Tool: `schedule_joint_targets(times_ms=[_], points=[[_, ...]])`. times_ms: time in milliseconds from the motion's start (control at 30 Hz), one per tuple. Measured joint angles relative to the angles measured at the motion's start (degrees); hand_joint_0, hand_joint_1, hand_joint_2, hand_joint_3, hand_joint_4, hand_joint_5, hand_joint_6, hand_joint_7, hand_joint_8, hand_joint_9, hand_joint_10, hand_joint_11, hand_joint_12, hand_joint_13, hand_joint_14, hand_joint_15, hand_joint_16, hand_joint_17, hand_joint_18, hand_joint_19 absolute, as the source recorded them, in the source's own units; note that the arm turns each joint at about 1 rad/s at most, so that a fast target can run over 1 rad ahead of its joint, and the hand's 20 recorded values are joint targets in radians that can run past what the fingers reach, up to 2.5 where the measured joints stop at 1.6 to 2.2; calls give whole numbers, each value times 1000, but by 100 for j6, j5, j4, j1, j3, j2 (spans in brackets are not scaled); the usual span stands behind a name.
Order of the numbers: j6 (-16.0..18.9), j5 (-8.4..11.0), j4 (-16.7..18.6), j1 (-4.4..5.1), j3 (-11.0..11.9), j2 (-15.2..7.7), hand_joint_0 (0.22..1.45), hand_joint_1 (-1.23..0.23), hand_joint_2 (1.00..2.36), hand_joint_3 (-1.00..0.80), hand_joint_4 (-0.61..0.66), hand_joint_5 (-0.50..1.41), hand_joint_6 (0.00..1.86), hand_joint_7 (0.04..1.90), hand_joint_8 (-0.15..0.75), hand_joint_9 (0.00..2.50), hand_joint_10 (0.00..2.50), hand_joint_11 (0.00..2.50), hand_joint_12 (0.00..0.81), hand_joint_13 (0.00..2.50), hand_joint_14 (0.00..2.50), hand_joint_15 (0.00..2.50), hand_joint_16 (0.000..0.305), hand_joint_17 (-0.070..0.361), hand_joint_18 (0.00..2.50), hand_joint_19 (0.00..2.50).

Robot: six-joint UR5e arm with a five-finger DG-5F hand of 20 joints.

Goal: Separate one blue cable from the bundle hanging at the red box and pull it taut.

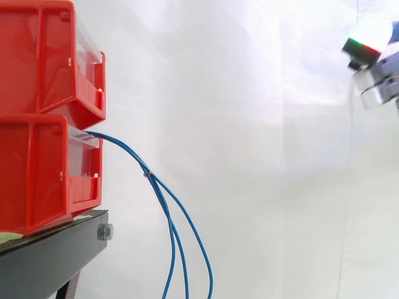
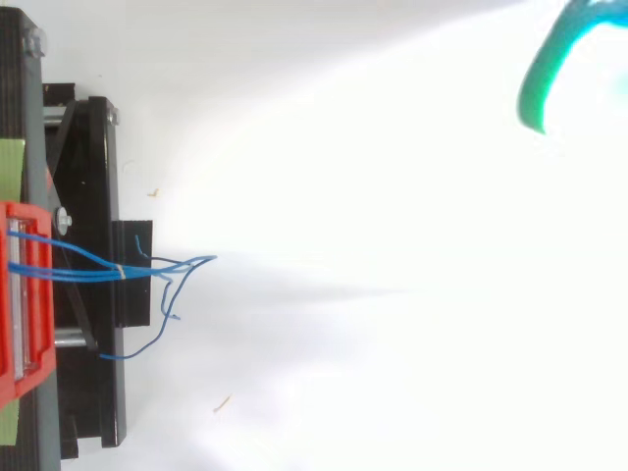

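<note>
Two red bins are stacked at the left; the blue cable bundle [image 1: 124, 147] comes out of the front of the lower red bin [image 1: 37, 174]. A small tie [image 1: 146, 174] holds the cables together, and below it they spread and hang past the lower edge of the view. From above, the blue cables [image 2: 88, 274] run right from the bin [image 2: 25, 294] and end in loose strands [image 2: 209, 259]. My hand [image 1: 374, 68] is high at the far right, well away from the cables, with a glowing pad. In the top view the hand [image 2: 545, 78] glows green in the upper right corner.
The upper red bin [image 1: 43, 56] overhangs the lower one. Both rest on a black stand [image 1: 50, 255] whose frame [image 2: 93, 196] reaches out under the cables. Behind everything hangs a white curtain, and open space lies between the cables and my hand.
</note>
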Motion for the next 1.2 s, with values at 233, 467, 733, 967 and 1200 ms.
schedule_joint_targets(times_ms=[233, 467, 733, 967, 1200], points=[[-4, 37, 773, 66, 6, -594, 573, -580, 1004, -469, 262, -201, 503, 861, 266, 503, 11, 355, 341, 399, 11, 292, 48, 108, 435, 458], [-43, 311, 1230, 161, 9, -948, 574, -579, 1002, -470, 262, -200, 503, 861, 267, 508, 11, 349, 341, 400, 11, 291, 48, 108, 440, 457], [-225, 588, 1820, 249, 26, -1359, 575, -578, 1002, -471, 263, -200, 503, 857, 267, 511, 11, 353, 342, 403, 10, 289, 48, 108, 441, 468], [-327, 699, 2132, 370, 33, -1498, 575, -579, 1002, -470, 264, -200, 503, 861, 268, 513, 12, 362, 343, 404, 10, 289, 48, 107, 448, 455], [-383, 908, 2191, 452, 130, -1746, 575, -579, 1003, -471, 267, -199, 503, 862, 271, 518, 13, 354, 343, 406, 10, 293, 48, 107, 448, 465]])
